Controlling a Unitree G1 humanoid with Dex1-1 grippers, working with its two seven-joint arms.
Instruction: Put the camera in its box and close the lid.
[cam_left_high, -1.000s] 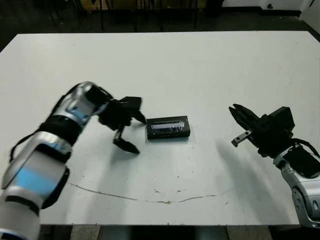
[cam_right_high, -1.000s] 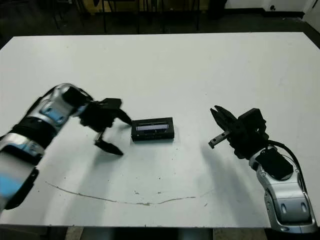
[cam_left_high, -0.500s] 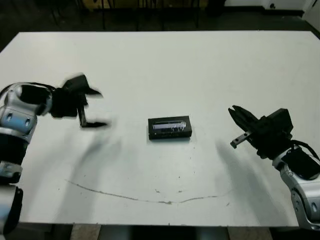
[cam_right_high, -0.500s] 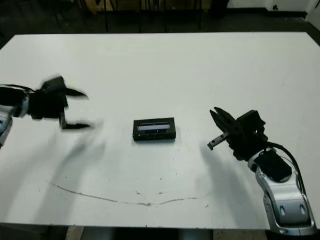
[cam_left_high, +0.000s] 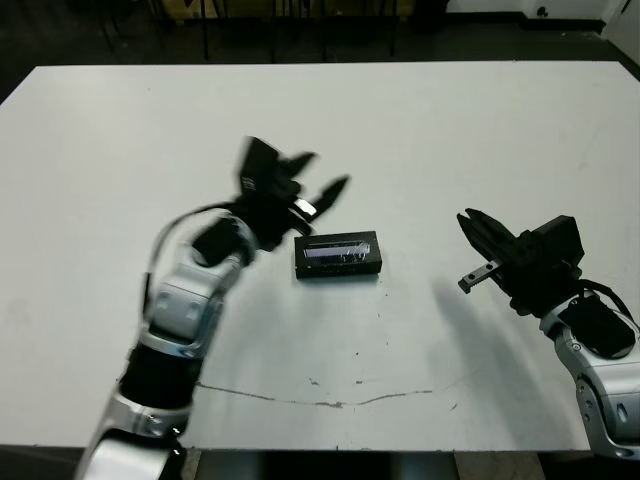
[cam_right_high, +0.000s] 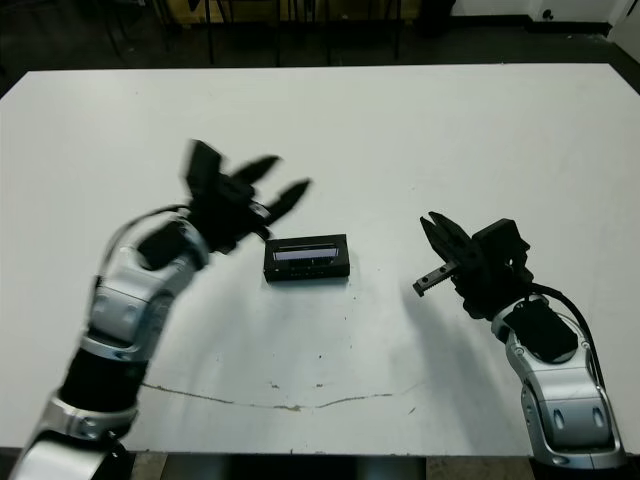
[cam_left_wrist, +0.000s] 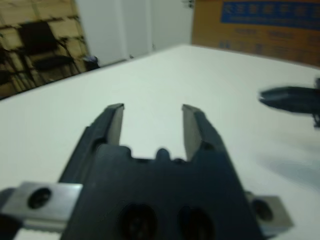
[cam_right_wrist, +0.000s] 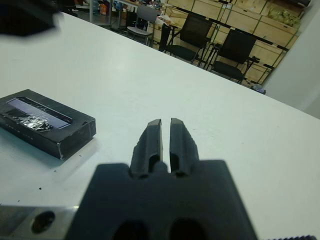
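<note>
At the centre of the left eye view, the box (cam_left_high: 338, 256) sits closed on the white desk (cam_left_high: 420, 140), its lid (cam_left_high: 336, 247) with the pale strip already on top; the camera is not visible and is presumably inside, so the task looks finished. The left claw (cam_left_high: 315, 192) hangs blurred just up and left of the box, fingers spread and empty. Half a second ago it was far out at the left edge of the frame, and a second ago it hung low beside the box's left end, so it has swung away and come back higher. The right claw (cam_left_high: 474, 253) hovers at the right of the frame, well apart from the box, hardly moved across the earlier pictures.

Through the left wrist view, the left claw's two fingers (cam_left_wrist: 114, 125) stand apart with only bare desk between them.

Through the right wrist view, the right claw's fingers (cam_right_wrist: 152, 140) are pressed nearly together, pinching nothing, and the closed box lies at the left of the frame, beyond their reach.
</note>
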